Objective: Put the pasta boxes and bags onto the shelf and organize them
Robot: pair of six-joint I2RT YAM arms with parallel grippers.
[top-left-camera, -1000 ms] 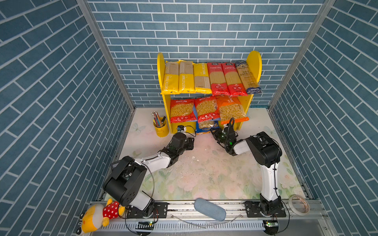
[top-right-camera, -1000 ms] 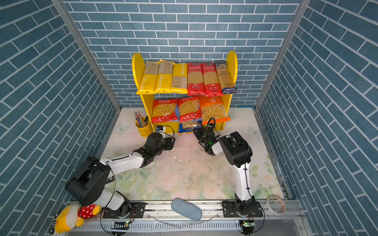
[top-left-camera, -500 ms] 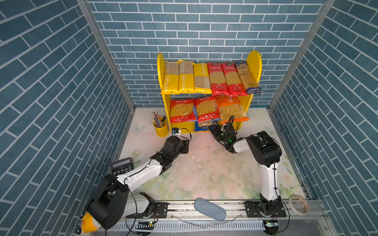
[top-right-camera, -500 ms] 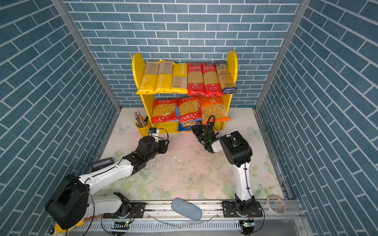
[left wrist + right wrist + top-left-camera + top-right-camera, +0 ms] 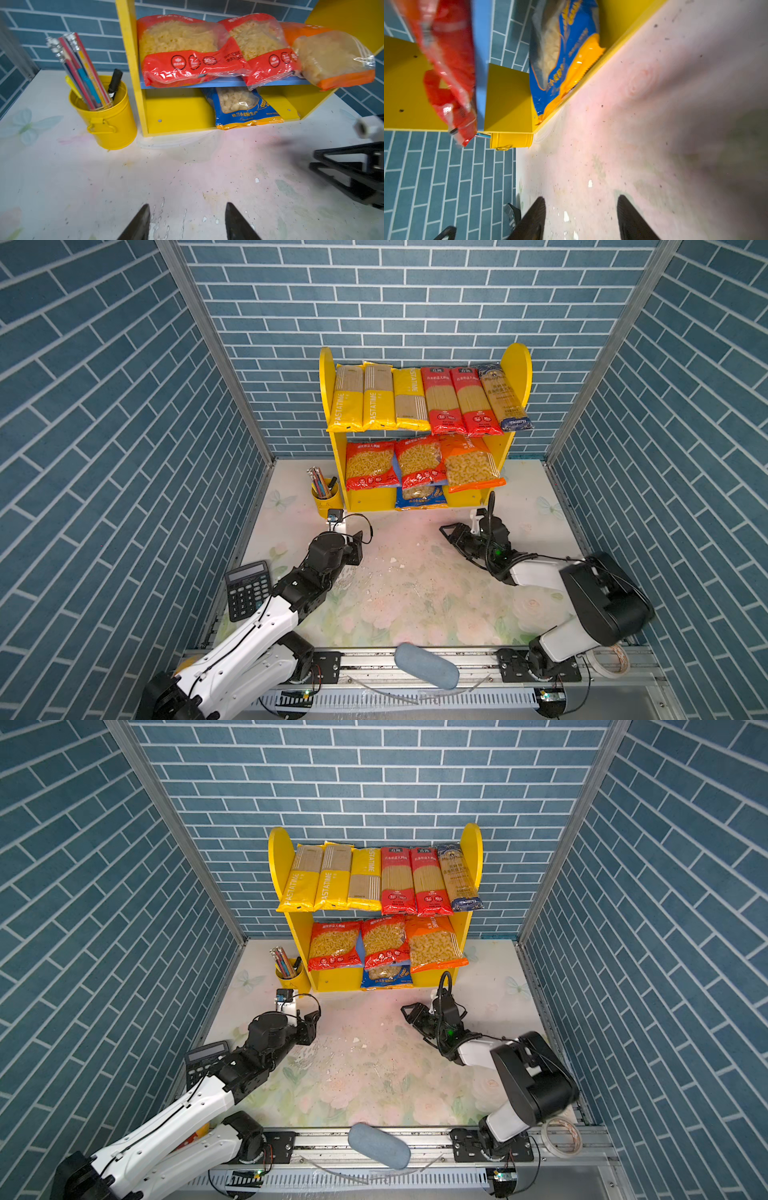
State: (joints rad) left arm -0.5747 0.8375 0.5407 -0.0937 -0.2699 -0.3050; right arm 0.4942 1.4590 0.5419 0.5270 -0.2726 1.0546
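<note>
Six spaghetti packs (image 5: 409, 398) are laid across the top of the shelf (image 5: 519, 369); three macaroni bags (image 5: 417, 460) are set on the blue board (image 5: 228, 82), a blue bag (image 5: 420, 495) beneath. The left gripper (image 5: 187, 207) and right gripper (image 5: 581, 199) are held fingers apart, empty, over the table (image 5: 415, 593).

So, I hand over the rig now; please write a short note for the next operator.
Left claw: open, empty, well above the table before the shelf.
Right claw: open, empty, likewise but lower.
On top: six spaghetti packs. Blue board: two red pasta bags, one orange bag. Blue bag: under that board, front edge sticking out.
Done: no pack seen on the table. Left: perhaps push the blue bag in.
</note>
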